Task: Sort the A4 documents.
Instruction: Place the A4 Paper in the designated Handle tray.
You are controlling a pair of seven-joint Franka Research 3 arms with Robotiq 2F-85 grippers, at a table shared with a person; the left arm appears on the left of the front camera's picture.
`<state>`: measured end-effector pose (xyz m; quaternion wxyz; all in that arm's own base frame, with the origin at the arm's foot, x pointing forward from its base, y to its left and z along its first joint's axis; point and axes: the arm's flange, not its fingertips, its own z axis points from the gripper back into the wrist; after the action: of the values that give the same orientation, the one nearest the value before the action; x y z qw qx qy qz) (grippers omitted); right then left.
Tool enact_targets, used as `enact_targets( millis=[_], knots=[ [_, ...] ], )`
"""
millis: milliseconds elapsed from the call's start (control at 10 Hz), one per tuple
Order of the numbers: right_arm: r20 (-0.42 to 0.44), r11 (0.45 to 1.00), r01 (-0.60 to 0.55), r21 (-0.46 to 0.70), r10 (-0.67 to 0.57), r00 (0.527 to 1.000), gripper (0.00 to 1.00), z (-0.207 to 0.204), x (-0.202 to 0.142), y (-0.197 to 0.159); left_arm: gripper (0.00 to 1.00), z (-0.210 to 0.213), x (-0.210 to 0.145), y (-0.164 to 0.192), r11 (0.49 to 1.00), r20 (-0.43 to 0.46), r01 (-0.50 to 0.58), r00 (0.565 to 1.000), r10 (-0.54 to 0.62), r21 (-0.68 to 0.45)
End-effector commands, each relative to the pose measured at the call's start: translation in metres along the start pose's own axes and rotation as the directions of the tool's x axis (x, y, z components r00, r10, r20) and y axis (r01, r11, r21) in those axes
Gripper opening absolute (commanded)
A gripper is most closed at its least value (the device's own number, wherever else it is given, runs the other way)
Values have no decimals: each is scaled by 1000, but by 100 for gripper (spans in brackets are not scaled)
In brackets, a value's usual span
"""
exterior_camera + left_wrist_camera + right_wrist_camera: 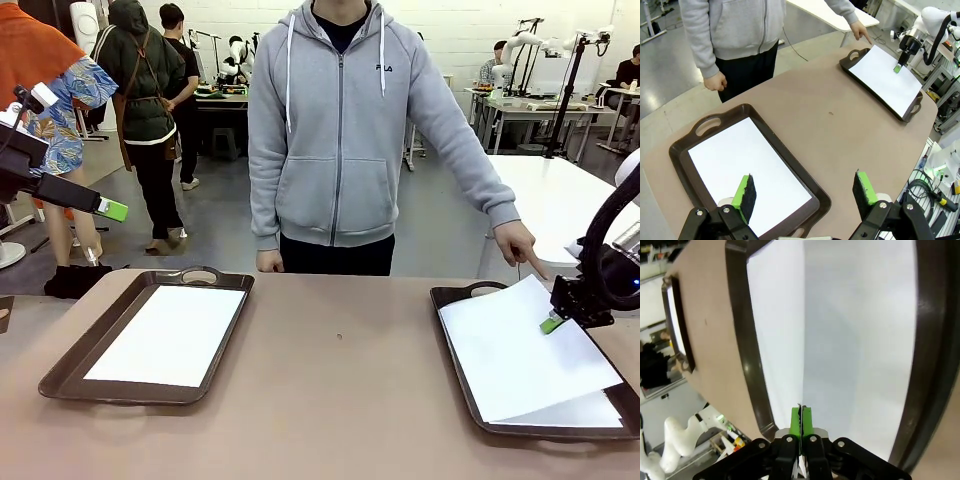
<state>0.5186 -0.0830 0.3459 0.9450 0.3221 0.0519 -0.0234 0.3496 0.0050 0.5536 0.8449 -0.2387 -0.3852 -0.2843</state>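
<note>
Right hand (553, 322) is closed on the right edge of the top sheet (520, 350) in the right tray (455, 300). The green pads are pinched flat together with the paper edge between them, as the right wrist view shows (801, 422). That sheet lies skewed across the tray, one corner lifted over the far rim; a second sheet (585, 412) shows underneath at the near corner.

Left hand (805, 192) is open, pads wide apart, holding nothing, raised above the near end of the left tray (70, 372). One sheet (170, 335) lies flat inside that tray, square to its sides.

The person stands at the far side of the table (340, 400). One hand (522, 245) points an index finger down at the far corner of the right tray; the other hand (268, 262) hangs at the table edge.
</note>
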Motion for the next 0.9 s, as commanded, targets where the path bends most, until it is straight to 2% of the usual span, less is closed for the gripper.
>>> enact_targets(
  millis=[0,800],
  knots=[
    [33,998,36,-42,-34,999,1,-6,-12,1,100,-1,0,0,1000,2,2,1000,-2,1],
    [35,993,30,-114,-26,999,1,-4,-8,-1,100,-1,0,0,1000,2,2,1000,-2,1]
  ],
)
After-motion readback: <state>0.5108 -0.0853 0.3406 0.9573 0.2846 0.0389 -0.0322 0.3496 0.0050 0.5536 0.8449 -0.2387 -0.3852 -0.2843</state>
